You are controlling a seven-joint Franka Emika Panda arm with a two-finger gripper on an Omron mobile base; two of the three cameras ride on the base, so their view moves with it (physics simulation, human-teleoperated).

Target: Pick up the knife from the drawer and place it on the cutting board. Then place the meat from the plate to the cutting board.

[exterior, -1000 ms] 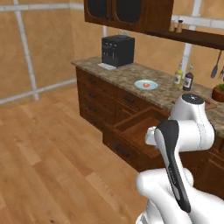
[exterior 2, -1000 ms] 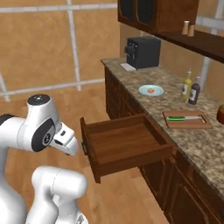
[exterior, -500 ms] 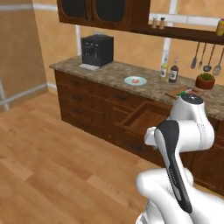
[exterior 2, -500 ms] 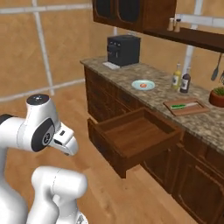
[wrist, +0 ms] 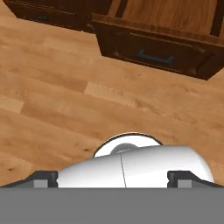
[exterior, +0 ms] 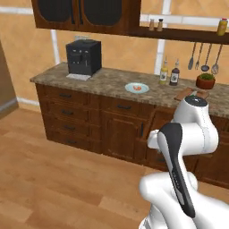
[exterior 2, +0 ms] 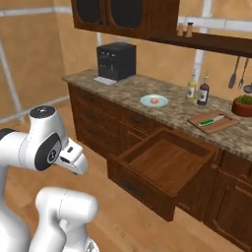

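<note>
The knife (exterior 2: 212, 120) lies on the cutting board (exterior 2: 213, 122), which sits on the granite surface (exterior 2: 128, 91) near two bottles (exterior 2: 197, 91). The meat (exterior 2: 154, 101) rests on the plate (exterior 2: 153, 101). The drawer (exterior 2: 162, 170) stands pulled out. The tool (wrist: 113, 177) is spread wide, holding nothing, pointing at the wooden floor (wrist: 52, 109)

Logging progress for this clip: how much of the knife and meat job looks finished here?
Done: the knife already lies on the cutting board, and the drawer stands pulled out with nothing inside. In hand: nothing; the gripper points at the floor with its jaws wide apart. Left: the meat sits on the plate and has yet to go onto the board.
</note>
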